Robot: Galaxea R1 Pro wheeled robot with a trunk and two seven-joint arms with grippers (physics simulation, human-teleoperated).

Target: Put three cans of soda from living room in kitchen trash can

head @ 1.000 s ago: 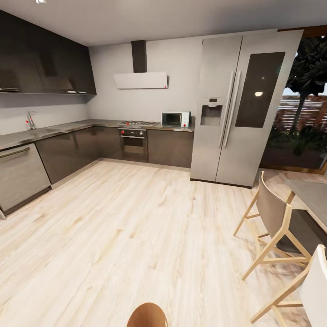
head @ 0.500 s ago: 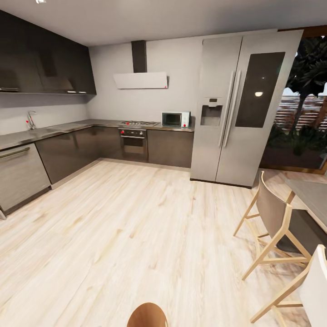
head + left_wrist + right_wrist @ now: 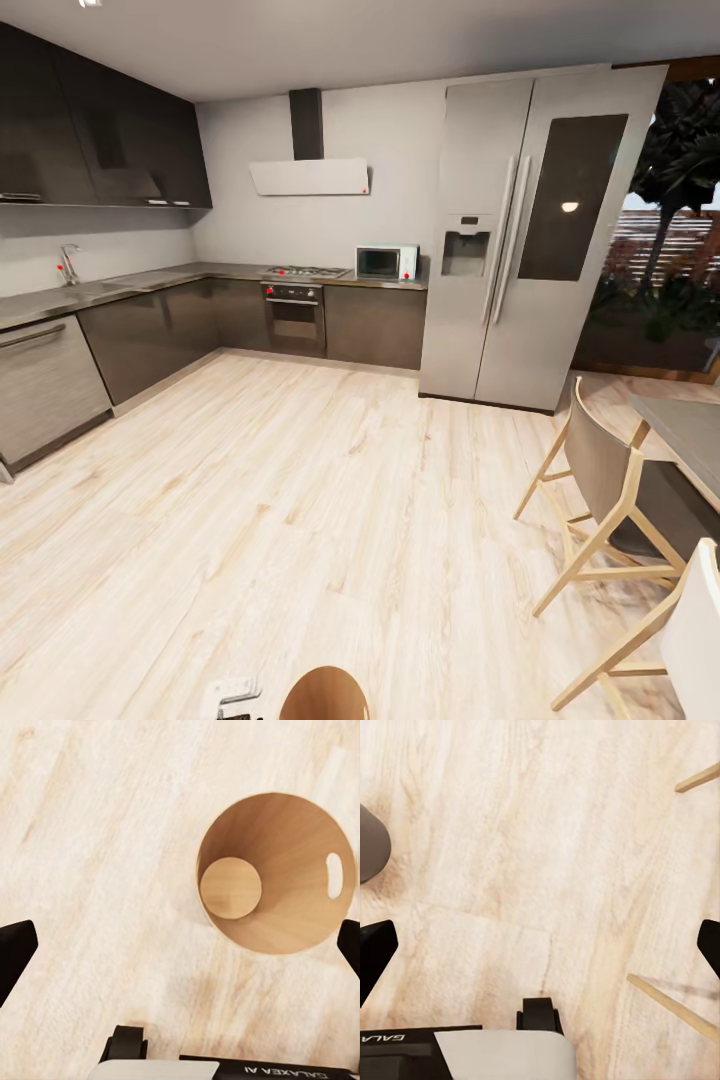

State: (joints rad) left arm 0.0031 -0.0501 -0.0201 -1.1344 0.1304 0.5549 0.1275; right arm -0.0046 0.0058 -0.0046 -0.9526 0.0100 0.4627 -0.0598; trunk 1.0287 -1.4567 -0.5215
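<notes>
**Standing in the kitchen beside the bin**

Looking ahead, we face the kitchen [image 3: 300,300]: dark cabinets [image 3: 150,340], steel fridge [image 3: 520,240], microwave [image 3: 387,262], pale wood floor [image 3: 300,500]. The tash can [image 3: 274,874] stands upright on that floor, its brown inside bare; its rim [image 3: 325,692] shows at our feet. Our left gripper [image 3: 180,945] hangs spread wide above the floor beside the bin, holding nothing. Our right gripper [image 3: 540,945] is likewise spread and unladen, near chair legs [image 3: 671,1005].

At the bottom edge of the head view a small white-grey robot part with dark details [image 3: 232,695] shows, too small to identify. In both wrist views, matte black wedge-shaped fingertips [image 3: 15,954] [image 3: 375,952] sit at the side edges, and a white and black base panel [image 3: 225,1068] carries white "GALAXEA AI" lettering.
</notes>
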